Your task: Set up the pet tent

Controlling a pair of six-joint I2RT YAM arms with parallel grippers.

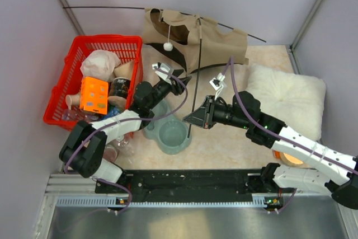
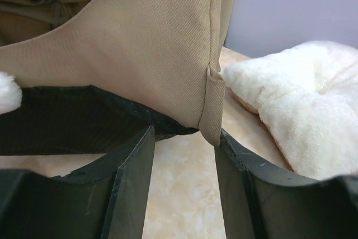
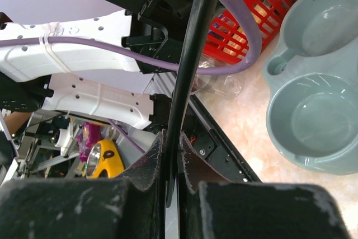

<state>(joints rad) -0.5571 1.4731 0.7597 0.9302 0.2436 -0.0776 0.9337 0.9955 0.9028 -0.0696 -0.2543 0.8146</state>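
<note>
The tan pet tent (image 1: 190, 40) slumps at the desk's (image 1: 224, 138) 12 o'clock, the left gripper (image 2: 184, 134) spread apart around its lower hem corner, while the right gripper (image 3: 170, 138), near centre, is clamped on a thin dark pole (image 1: 194, 90) running toward 12 o'clock.

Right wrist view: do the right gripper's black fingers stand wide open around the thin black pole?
No, the right gripper is shut tight on the thin black pole.

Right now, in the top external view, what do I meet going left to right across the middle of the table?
red basket → left gripper → dark pole, clamped lower down in the right gripper → white cushion
</note>
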